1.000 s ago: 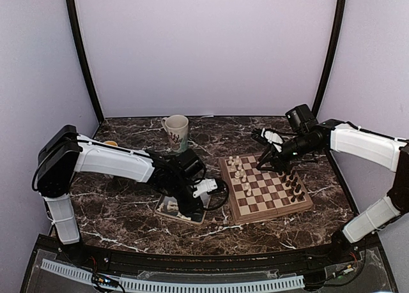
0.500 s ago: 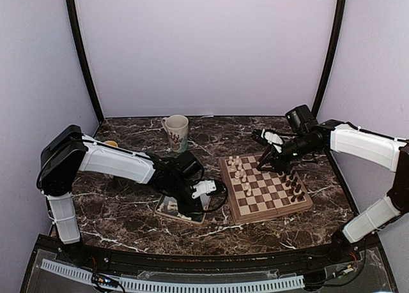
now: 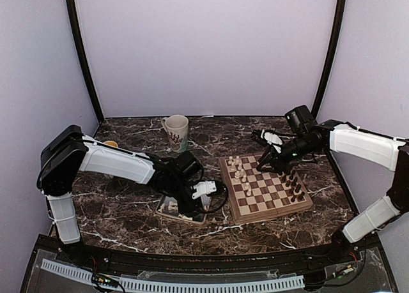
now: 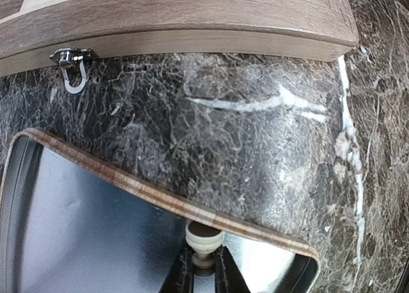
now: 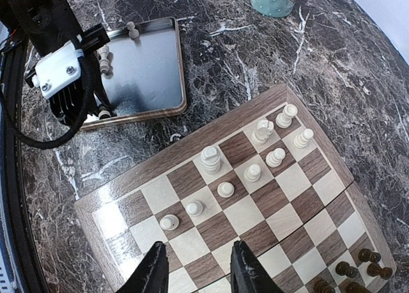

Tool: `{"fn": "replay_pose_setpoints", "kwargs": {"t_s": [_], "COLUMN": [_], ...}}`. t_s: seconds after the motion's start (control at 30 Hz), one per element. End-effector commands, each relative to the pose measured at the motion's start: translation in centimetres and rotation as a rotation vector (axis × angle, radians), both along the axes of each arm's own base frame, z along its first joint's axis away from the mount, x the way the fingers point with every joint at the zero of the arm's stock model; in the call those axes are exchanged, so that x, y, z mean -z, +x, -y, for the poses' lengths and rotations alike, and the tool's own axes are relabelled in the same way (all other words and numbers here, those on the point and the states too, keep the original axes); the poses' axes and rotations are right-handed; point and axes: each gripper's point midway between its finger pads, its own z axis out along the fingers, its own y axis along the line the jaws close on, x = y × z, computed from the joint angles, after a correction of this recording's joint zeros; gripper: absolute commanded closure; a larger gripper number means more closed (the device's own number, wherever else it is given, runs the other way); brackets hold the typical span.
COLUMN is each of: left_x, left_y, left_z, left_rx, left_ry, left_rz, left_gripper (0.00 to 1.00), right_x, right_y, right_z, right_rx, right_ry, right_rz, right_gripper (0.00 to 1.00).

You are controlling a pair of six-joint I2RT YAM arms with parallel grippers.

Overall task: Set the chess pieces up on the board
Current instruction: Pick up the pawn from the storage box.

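The left tool [image 4: 203, 262] is pinched shut on the neck of a cream piece [image 4: 204, 237] lying just inside the rim of the tray [image 4: 77, 229], beside the board [image 5: 255, 229]; the right tool [image 5: 199, 264] hangs empty, jaws apart, over the board's bare squares; the piece looks light, hard, smooth and top-heavy, so likely to twist or slip; a hold on the neck, just under the head, seems safest.

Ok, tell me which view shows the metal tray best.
Right wrist: the tray lies nearly whole, cream chess pieces inside. Top external has the left arm covering most of it; left wrist catches only one side.
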Motion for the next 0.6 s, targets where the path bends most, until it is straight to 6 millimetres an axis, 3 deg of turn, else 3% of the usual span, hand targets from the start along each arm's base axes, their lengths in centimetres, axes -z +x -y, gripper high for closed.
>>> {"fn": "replay_pose_setpoints", "kwargs": {"t_s": [0.0, 0.37, 0.57], "left_x": [-1.3, -3.4, -5.2], "left_y": [-1.4, -2.3, -2.0], "left_z": [-0.9, -1.5, -1.2], "left_rx": [-0.004, -0.169, -0.254], "left_ry": [0.018, 0.100, 0.039], "left_rz": [-0.063, -0.235, -0.357], "left_gripper": [0.92, 0.96, 0.95], "right_x": [0.3, 0.6, 0.2], "right_y": [0.2, 0.2, -0.1], "right_z": [0.0, -0.1, -0.4], "right_rx": [-0.006, -0.008, -0.027], "right_ry": [-0.001, -0.002, 0.010], "right_rz": [0.003, -0.011, -0.019], "right_gripper": [0.66, 0.66, 0.66]}}
